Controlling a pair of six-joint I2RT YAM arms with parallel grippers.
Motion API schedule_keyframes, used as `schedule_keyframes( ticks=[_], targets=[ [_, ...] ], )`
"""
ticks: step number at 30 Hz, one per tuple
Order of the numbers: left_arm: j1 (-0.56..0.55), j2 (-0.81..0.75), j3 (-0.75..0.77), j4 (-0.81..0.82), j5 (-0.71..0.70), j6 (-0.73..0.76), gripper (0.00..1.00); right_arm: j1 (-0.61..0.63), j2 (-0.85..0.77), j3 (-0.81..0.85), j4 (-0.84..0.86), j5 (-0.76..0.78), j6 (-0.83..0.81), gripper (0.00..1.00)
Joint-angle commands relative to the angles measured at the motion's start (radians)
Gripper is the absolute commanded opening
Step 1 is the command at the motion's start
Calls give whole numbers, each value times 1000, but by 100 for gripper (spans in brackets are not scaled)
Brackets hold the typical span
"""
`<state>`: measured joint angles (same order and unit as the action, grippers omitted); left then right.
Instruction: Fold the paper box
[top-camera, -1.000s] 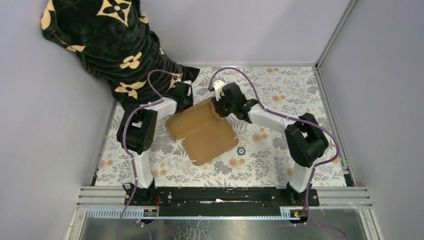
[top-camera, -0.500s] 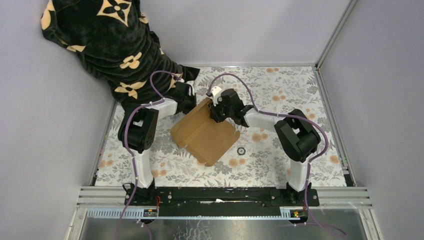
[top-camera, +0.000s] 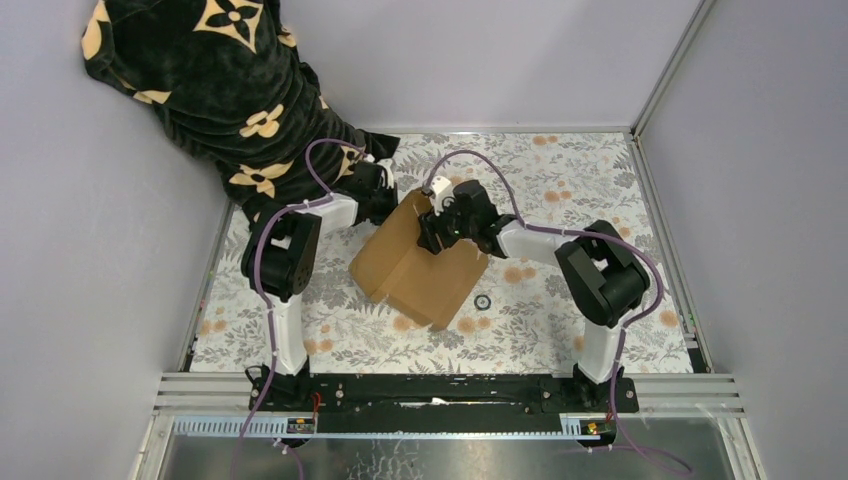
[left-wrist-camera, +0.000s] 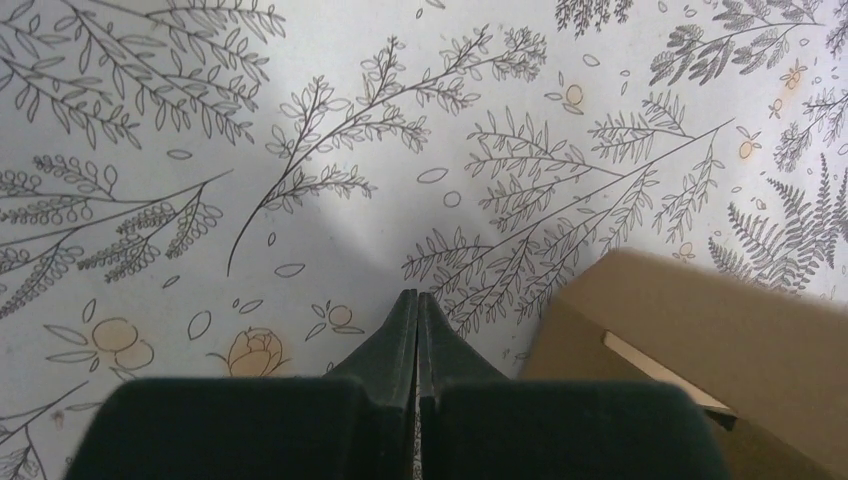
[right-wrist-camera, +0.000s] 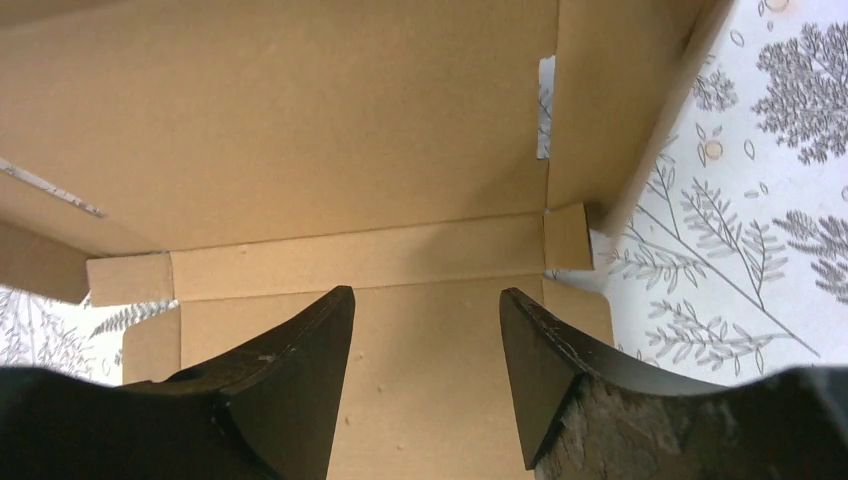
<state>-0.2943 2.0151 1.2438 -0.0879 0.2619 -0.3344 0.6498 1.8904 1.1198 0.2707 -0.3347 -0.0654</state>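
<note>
One seemingly light, stiff paper box (top-camera: 420, 262) (grip a flap edge); left claw (left-wrist-camera: 417, 300) pinches nothing, right claw (right-wrist-camera: 425, 292) gapes.

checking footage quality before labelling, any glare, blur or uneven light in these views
Top external: even light, sharp, no glare on the paper box. Left wrist: a brighter patch on the floral tablecloth, dimmer toward the left, the box's top edge soft. Right wrist: cardboard crisp, the dark right end effector shows little detail.
</note>
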Motion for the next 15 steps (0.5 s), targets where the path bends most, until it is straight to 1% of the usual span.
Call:
schedule_keyframes(
  ticks=[1,5,7,10,12,13,15],
  targets=[
    [-6,62,20,-74,-18,31,2,-54,-110,-39,59,-94,29,63],
    [-8,80,62,-97,-16,31,2,-109,-174,-122,166,-114,112,63],
    [-11,84,84,-106,-19,31,2,-131,-186,-133,190,-79,131,62],
    [-25,90,109,-123,-27,37,2,-164,-180,-138,239,-53,171,58],
    [-36,92,122,-130,-38,45,2,-192,-179,-151,294,-72,219,55],
    [-44,93,129,-138,-45,48,2,-200,-176,-154,311,-51,245,53],
    [-59,91,139,-148,-60,57,2,-213,-153,-136,299,-19,259,51]
  ],
)
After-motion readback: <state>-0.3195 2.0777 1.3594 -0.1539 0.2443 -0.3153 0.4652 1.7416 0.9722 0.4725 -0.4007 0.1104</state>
